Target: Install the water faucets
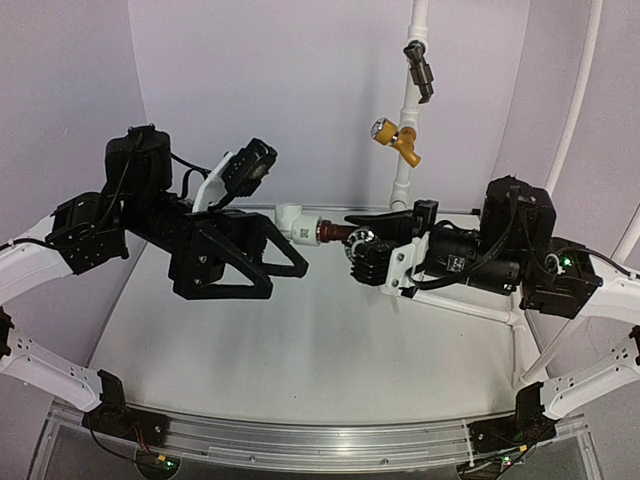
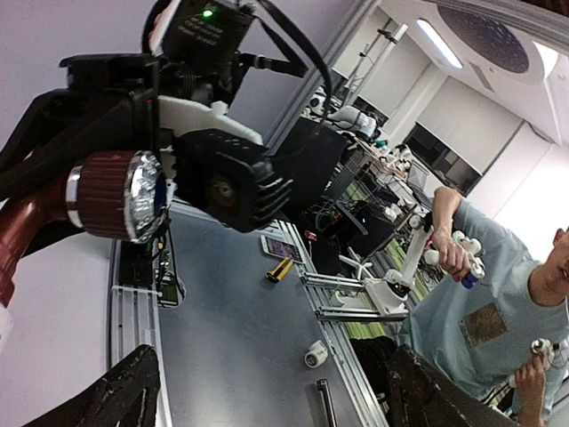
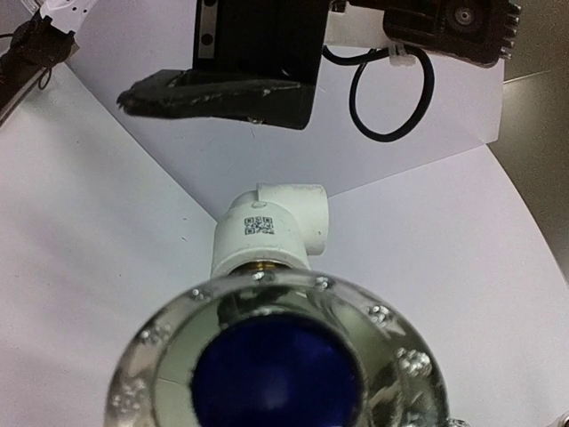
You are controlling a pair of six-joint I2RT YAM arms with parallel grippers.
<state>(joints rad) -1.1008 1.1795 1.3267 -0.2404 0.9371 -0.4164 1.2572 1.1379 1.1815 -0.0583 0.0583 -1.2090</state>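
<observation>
Water faucet (image 1: 332, 233) is held level above the table (image 1: 300, 350), between the two arms, with its white elbow fitting (image 1: 292, 220) on the threaded end, pointing toward the left arm. The right gripper (image 1: 360, 243) is closed on the faucet's body, with the round knob (image 3: 276, 378) free beside the fingers. My right wrist camera looks straight at the blue centre and shows a finger of the left gripper at the top. The left gripper (image 2: 276, 391) stands wide open with nothing between its fingers. The elbow is just beside it, not inside, and I cannot tell if a finger touches it. I judge the step is to bring the left fingers around the elbow body, so it is braced while the tap is turned in. To do it well I would hold the right arm quiet and move the left gripper until the elbow sits centred in the gap. Then I would close on the body, not on the open socket, and keep both parts on one line, because a tilted thread can cross and jam.
</observation>
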